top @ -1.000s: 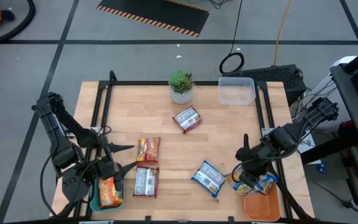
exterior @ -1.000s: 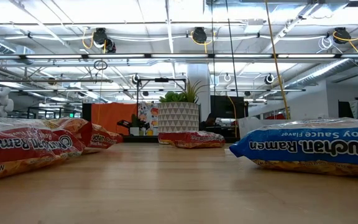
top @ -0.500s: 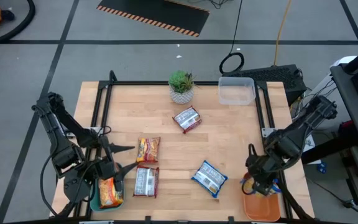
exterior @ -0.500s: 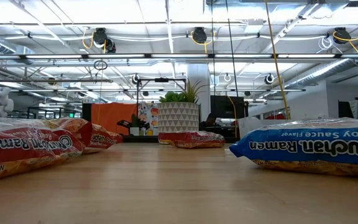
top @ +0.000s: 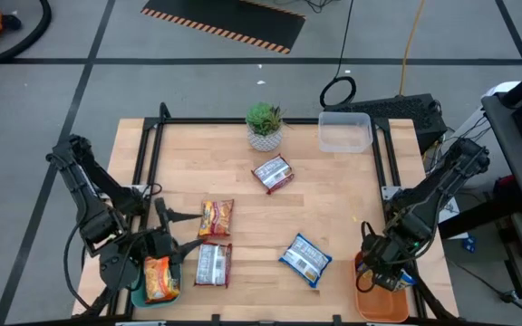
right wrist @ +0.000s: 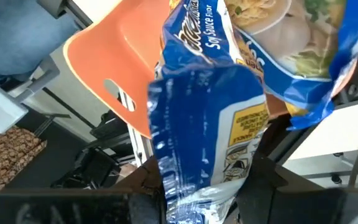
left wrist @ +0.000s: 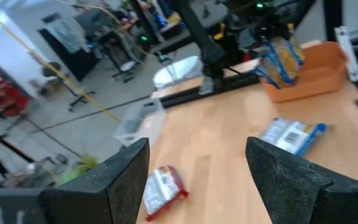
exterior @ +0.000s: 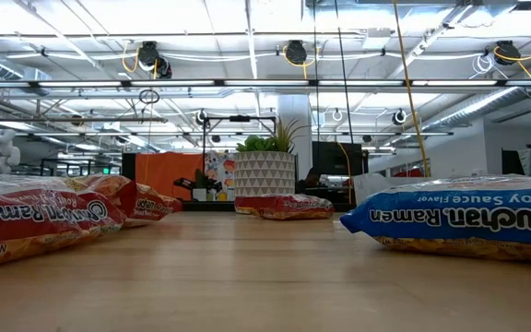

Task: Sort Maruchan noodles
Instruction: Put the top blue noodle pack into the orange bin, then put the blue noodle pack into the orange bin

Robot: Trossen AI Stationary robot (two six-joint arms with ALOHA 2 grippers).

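Observation:
My right gripper [top: 376,276] is shut on a yellow-and-blue noodle packet [right wrist: 229,81] above the orange tray [top: 386,303] at the table's near right corner. My left gripper [top: 191,232] is open near the left edge, touching nothing, beside the teal tray [top: 140,288] in which an orange packet [top: 157,279] lies. Flat on the table lie an orange packet [top: 216,217], a dark red packet [top: 213,264], a blue-white packet [top: 304,258] and another dark red packet [top: 273,174]. My right gripper pinches the yellow-and-blue packet between its two fingers at one crimped end [right wrist: 194,180]. In the left wrist view the packet [left wrist: 279,57] hangs below the gripper, over the orange tray [left wrist: 316,78]. Whether its lower end touches the tray, I cannot tell.
A potted plant [top: 264,127] and a clear plastic tub [top: 344,133] stand at the far edge. A black frame rail [top: 143,163] runs along the table's left and right sides. Bare wood lies between the packets in the middle.
My right gripper has carried the yellow-and-blue packet from above the table beside the tray toward the near right corner, lowering it over the orange tray. The other packets have stayed where they were.

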